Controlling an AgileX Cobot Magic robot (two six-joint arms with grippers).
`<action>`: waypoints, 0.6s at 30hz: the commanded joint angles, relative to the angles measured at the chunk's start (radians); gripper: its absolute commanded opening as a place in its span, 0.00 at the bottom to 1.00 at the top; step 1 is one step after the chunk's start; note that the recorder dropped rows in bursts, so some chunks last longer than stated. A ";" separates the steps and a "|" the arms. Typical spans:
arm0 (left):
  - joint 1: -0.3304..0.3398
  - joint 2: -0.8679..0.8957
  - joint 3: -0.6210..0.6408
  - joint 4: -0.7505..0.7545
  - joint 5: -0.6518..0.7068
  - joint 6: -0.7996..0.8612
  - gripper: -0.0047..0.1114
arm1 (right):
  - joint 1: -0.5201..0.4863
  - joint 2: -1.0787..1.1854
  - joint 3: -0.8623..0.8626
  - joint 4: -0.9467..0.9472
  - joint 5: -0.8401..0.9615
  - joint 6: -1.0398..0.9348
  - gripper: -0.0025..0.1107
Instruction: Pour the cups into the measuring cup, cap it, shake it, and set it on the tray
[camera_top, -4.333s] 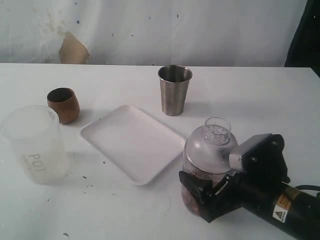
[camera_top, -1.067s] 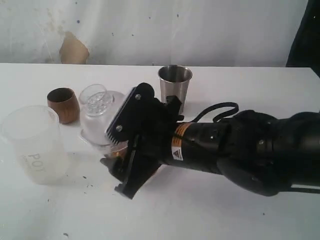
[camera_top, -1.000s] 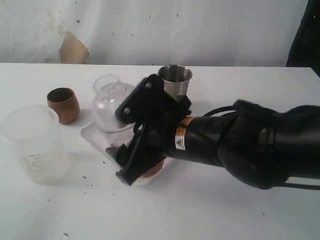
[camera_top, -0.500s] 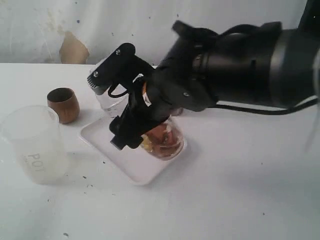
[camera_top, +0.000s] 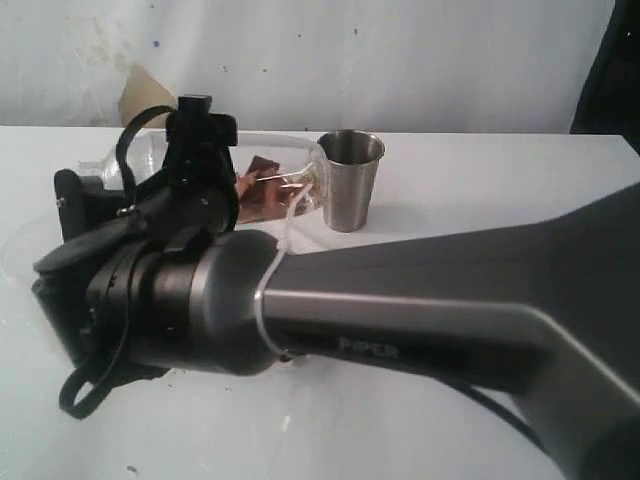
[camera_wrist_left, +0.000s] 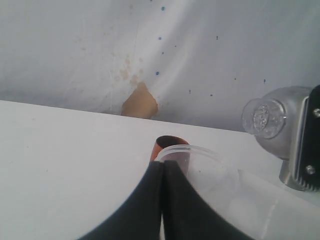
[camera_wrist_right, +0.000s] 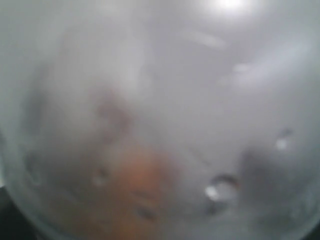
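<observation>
My right gripper (camera_top: 200, 165) is shut on the capped measuring cup (camera_top: 275, 190), holding it on its side in the air with brown and orange pieces inside. In the right wrist view the cup's clear wall (camera_wrist_right: 160, 130) fills the blurred picture and hides the fingers. The steel tumbler (camera_top: 350, 180) stands upright just right of the cup. My left gripper (camera_wrist_left: 162, 167) is shut and holds nothing. The wooden cup (camera_wrist_left: 170, 146) shows beyond it, and the measuring cup's domed cap (camera_wrist_left: 265, 117) is off to one side. In the exterior view the right arm hides the tray and the wooden cup.
The right arm's thick dark body (camera_top: 330, 340) covers most of the exterior view's lower half. The frosted container (camera_wrist_left: 220, 175) stands right by the left gripper's tips, between them and the wooden cup. A white wall with a brown patch (camera_wrist_left: 140, 102) backs the table.
The right arm has swung left and up, lifting the measuring cup off the tray area and tipping it from tilted to horizontal. The arm now blocks the tray and wooden cup.
</observation>
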 joint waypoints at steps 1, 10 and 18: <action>0.000 -0.003 0.006 -0.003 -0.002 0.000 0.04 | 0.015 0.029 -0.039 -0.164 0.082 -0.060 0.02; 0.000 -0.003 0.006 -0.003 -0.002 0.000 0.04 | 0.018 0.105 -0.077 -0.286 0.088 -0.157 0.02; 0.000 -0.003 0.006 -0.003 -0.002 0.000 0.04 | 0.018 0.184 -0.190 -0.351 0.088 -0.257 0.02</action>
